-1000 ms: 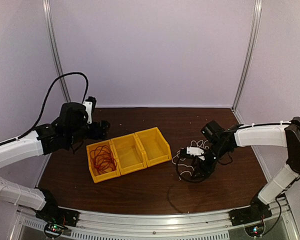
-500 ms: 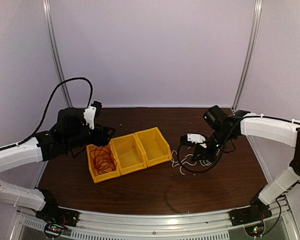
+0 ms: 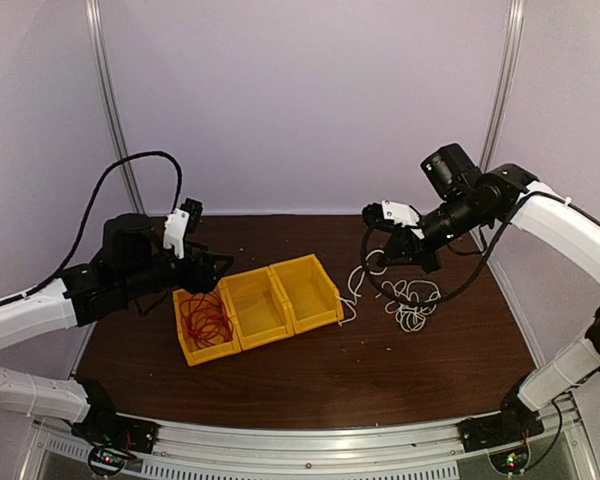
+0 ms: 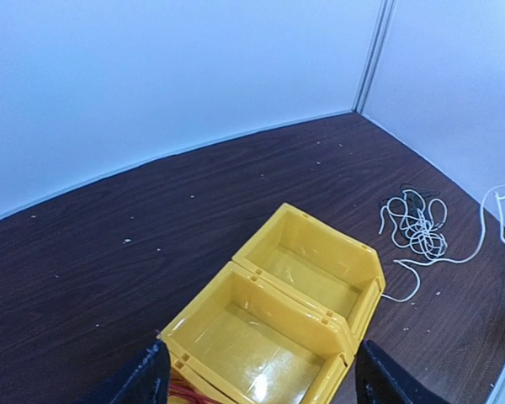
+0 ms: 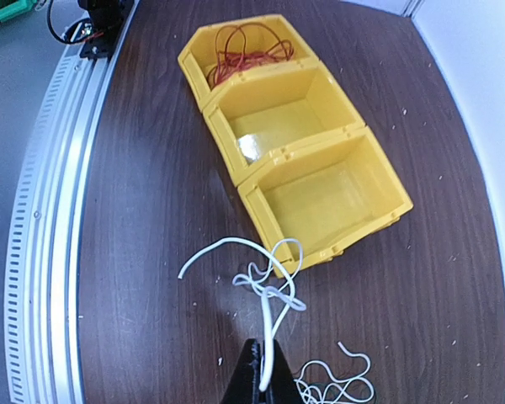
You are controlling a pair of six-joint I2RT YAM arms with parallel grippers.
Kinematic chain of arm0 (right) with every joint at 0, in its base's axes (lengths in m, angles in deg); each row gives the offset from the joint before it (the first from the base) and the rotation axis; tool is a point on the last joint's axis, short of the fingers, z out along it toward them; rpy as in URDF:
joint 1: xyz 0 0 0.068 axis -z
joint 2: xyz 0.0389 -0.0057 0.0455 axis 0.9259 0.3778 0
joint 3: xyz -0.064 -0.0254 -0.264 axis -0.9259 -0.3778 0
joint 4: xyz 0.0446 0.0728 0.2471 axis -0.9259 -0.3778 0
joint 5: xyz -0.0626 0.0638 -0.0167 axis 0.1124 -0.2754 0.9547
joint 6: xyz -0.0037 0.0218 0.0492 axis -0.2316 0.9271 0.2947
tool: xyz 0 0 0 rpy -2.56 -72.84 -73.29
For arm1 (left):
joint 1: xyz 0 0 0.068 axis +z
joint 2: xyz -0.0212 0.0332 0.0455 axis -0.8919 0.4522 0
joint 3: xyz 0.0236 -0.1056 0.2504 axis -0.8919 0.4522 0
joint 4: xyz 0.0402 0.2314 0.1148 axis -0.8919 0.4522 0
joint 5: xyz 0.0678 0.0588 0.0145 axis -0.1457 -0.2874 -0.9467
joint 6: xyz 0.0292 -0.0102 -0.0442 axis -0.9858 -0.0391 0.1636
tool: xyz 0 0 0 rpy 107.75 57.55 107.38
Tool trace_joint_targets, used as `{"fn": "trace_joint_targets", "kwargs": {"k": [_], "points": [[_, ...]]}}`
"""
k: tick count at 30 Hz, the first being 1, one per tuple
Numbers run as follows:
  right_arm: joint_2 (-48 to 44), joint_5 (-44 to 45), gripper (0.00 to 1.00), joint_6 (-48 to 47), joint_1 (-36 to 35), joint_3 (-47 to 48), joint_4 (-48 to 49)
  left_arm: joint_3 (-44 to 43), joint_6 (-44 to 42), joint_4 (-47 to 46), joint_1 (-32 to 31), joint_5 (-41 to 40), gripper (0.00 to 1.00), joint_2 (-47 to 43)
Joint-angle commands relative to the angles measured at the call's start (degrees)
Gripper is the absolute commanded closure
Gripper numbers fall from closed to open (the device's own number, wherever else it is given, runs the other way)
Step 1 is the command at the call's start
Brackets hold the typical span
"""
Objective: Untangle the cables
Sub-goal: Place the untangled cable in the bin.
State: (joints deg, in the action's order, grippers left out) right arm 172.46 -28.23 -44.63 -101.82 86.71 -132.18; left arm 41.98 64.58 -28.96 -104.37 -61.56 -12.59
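The right gripper (image 5: 258, 374) is pinched tight on the white cable (image 5: 270, 307), its two fingers closed flat against the strand, and it is raised well above the dark wooden table (image 3: 310, 385), off to the right of the three yellow bins (image 3: 315, 322) that stand in a row. From the grip the white cable hangs down through a small knot of loops, and one loose end curls out towards the nearest corner of the right bin (image 5: 257, 215) (no view shows clearly whether it touches the bin wall). A second white cable lies heaped in loose coils on the table, to the right of the bins and apart from them, and a thin black cable (image 4: 411, 199) is mingled into the far side of that heap. The red cable (image 3: 205, 318) sits coiled inside the left bin (image 3: 210, 355), separate from the others. The left gripper (image 4: 263, 364) has its jaws spread wide and grips nothing; it hovers over the left end of the row, above the left bin and close to its join with the middle bin (image 3: 265, 338). Its wrist view looks between the two dark fingers (image 4: 147, 379) across the middle and right bins towards the white heap beyond
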Motion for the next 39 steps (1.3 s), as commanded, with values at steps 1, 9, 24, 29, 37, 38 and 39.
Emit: {"fn": "trace_joint_targets", "kwargs": {"k": [1,9,24,29,37,38,39], "points": [[0.5,-2.7,1.0,1.9,-2.4,5.7,0.8,-4.5,-4.6,5.2,0.1,-11.0,0.21,-3.4],[9.6,-4.2,1.0,4.0,-8.1,21.9,-2.0,-5.8,-11.6,10.7,4.6,-26.4,0.11,-2.7],[22.6,0.0,1.0,10.6,-13.4,37.2,1.1,5.9,-14.1,0.1,12.7,-29.0,0.1,-16.6],[28.5,2.7,1.0,13.3,-14.2,39.5,3.0,6.8,-14.5,-0.6,12.8,-31.7,0.1,-18.8],[38.5,6.1,1.0,16.4,-14.7,42.3,5.2,7.1,-14.4,-0.8,12.8,-30.9,0.1,-19.8],[39.8,6.2,1.0,16.8,-14.8,42.6,5.3,7.1,-14.4,-0.9,12.8,-30.8,0.1,-19.7],[41.2,6.4,1.0,17.3,-14.8,42.8,5.5,7.1,-14.5,-0.9,12.8,-30.7,0.1,-19.8]]}}
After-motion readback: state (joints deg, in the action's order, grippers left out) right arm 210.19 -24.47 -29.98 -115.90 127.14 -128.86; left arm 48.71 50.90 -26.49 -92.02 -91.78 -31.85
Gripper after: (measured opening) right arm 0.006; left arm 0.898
